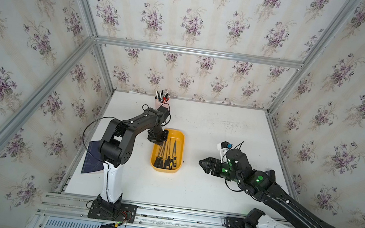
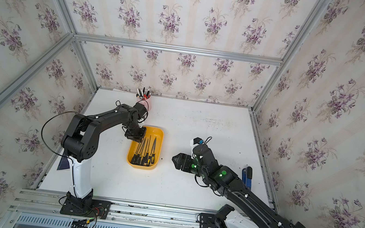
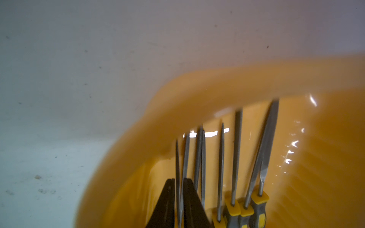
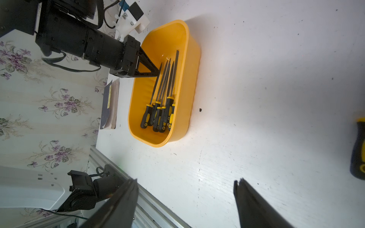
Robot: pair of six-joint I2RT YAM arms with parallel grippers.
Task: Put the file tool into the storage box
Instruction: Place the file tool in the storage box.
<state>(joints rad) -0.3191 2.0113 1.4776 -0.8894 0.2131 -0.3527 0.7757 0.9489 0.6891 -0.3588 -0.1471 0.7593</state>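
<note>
Left pincer (image 3: 179, 180), barely parted around a file (image 3: 178, 158), sits in the storage box (image 1: 181, 148) among other files (image 1: 174, 151); right pincer (image 4: 185, 180) gapes empty; one yellow-black handle (image 4: 358, 150) lies outside on the bench (image 1: 211, 128).

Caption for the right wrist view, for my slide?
Left gripper poised at the file blades inside the yellow storage box; right gripper open above the white table.
</note>
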